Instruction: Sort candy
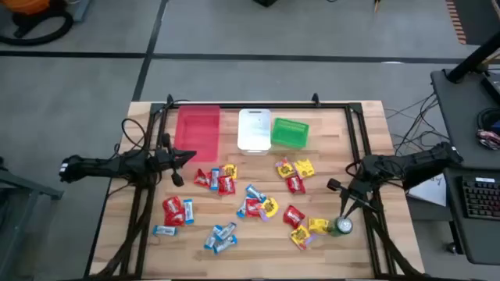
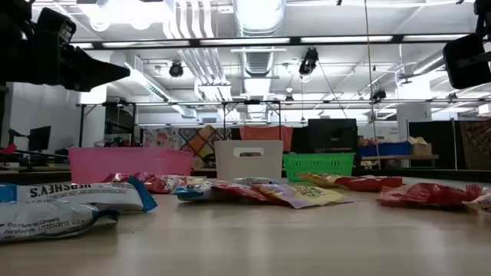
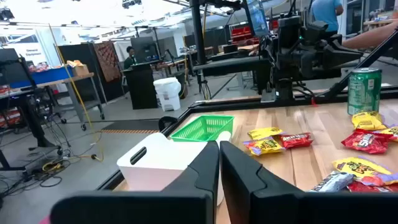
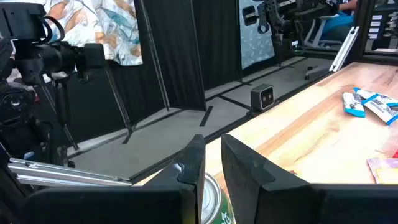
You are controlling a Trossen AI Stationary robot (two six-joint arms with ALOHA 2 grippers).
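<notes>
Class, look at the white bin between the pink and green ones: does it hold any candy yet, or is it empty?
Empty, it seems. From above, the white bin shows only its pale floor, while the candy lies scattered on the table. The low view cannot see inside it.

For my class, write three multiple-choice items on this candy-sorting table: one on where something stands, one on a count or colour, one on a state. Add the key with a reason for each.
1. Where does the green can stand?
A. inside the pink bin
B. on the table beside the right gripper
C. between the white and green bins

2. How many bins stand in the row along the table's far edge?
A. two
B. three
C. five

3. What is the state of the left gripper?
A. holding nothing, beside the pink bin
B. clamped on a red packet
C. resting inside the green bin

Key: 1 B, the high view shows the can by the right gripper, and the right wrist view shows it just under that gripper's fingers. 2 B, the pink bin, white bin and green bin form the row. 3 A, the left wrist view shows its fingers nearly together with nothing between them.
</notes>
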